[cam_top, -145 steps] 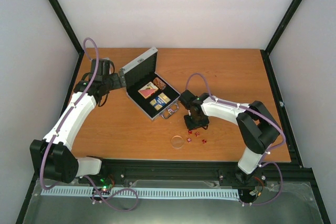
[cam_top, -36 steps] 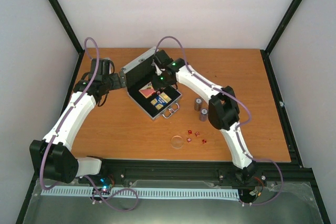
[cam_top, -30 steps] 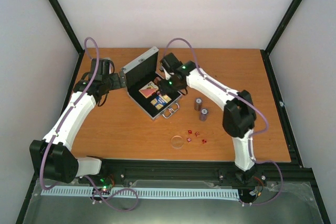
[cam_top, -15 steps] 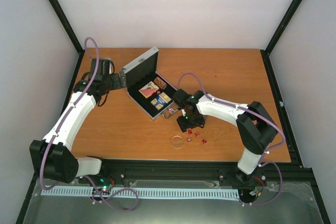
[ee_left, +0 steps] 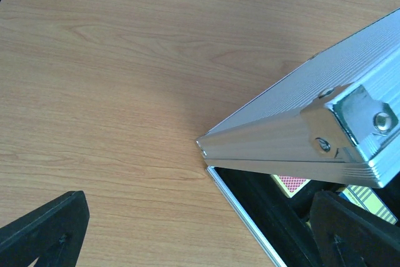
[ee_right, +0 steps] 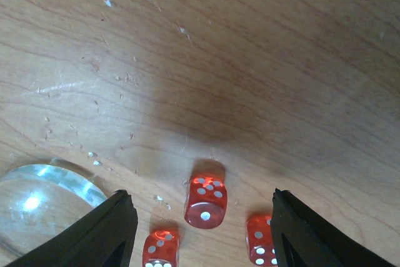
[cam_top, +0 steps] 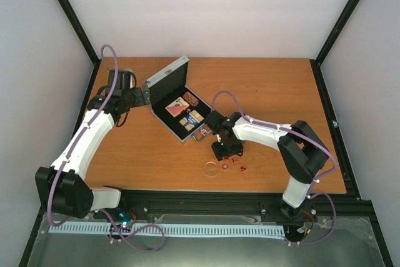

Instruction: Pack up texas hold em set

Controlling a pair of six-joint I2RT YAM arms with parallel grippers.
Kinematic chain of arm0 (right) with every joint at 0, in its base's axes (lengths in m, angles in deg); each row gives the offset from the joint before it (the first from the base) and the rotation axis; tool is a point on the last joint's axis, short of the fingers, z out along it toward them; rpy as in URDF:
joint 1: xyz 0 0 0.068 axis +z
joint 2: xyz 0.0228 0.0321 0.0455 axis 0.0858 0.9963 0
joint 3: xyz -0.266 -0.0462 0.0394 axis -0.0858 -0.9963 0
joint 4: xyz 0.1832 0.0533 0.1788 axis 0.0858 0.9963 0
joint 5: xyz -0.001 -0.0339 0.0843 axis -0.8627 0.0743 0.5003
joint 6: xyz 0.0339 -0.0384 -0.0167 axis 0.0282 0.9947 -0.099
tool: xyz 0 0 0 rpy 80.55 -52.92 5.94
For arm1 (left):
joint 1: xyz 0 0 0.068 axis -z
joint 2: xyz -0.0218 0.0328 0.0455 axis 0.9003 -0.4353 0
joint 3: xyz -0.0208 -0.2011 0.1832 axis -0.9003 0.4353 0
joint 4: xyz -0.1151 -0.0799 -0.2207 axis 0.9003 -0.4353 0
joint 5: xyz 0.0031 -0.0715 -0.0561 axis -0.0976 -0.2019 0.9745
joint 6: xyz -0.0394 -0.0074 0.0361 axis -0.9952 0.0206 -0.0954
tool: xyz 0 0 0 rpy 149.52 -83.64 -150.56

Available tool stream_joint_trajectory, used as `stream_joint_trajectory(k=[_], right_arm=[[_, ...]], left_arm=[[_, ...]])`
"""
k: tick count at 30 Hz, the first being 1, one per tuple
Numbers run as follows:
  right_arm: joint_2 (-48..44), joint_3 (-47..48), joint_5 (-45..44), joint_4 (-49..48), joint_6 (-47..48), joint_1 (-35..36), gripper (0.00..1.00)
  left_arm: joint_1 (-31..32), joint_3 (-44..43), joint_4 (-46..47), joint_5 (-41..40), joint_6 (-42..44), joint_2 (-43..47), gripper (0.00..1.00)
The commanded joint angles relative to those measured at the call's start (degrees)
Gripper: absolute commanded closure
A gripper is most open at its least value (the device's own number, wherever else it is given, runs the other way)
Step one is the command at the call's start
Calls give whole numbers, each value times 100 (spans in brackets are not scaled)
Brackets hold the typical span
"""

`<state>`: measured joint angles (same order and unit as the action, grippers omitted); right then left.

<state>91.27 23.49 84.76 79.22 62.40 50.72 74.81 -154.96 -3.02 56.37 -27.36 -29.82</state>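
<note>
The right arm's fingers [ee_right: 100, 236] are spread and pinch nothing. They hang low over the wooden surface [ee_right: 250, 60] with the small translucent red dice between them. The middle die [ee_right: 205, 199] lies almost midway between the two tips. A second die [ee_right: 160, 247] sits nearer the finger on the side of the clear round disc [ee_right: 37, 198], and a third die [ee_right: 262, 247] sits close to the other finger; both are cut off at the picture's lower edge. A cube offers no long axis, so the coming pinch turns, I judge, on centring over the middle die without catching its neighbours. The disc lies just outside the fingers. The open silver aluminium case [cam_top: 165, 78], black-lined, is well apart from them, and the left arm's fingers [ee_left: 44, 229] stand spread around its lid corner; whether they touch it I cannot tell. The right arm is far nearer the dice. From above, the middle die still shows at the arm's edge, and how far the tips are from the wood cannot be judged.
</note>
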Motion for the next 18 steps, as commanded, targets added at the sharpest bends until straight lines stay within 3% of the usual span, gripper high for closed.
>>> stream_joint_trajectory(k=[1, 4, 8, 14, 18], right_arm=[[140, -72, 40, -125, -76, 34, 42], [140, -142, 52, -165, -77, 34, 44], [174, -195, 109, -209, -90, 34, 58], [176, -281, 127, -249, -104, 34, 62], [174, -308, 104, -244, -104, 34, 71]], left_arm=[[-15, -168, -38, -16, 94, 19, 0], [-15, -144, -32, -25, 83, 16, 0], [-15, -131, -26, -36, 81, -2, 0], [-15, -131, -23, -34, 62, -28, 0], [-15, -114, -19, -47, 59, -24, 0]])
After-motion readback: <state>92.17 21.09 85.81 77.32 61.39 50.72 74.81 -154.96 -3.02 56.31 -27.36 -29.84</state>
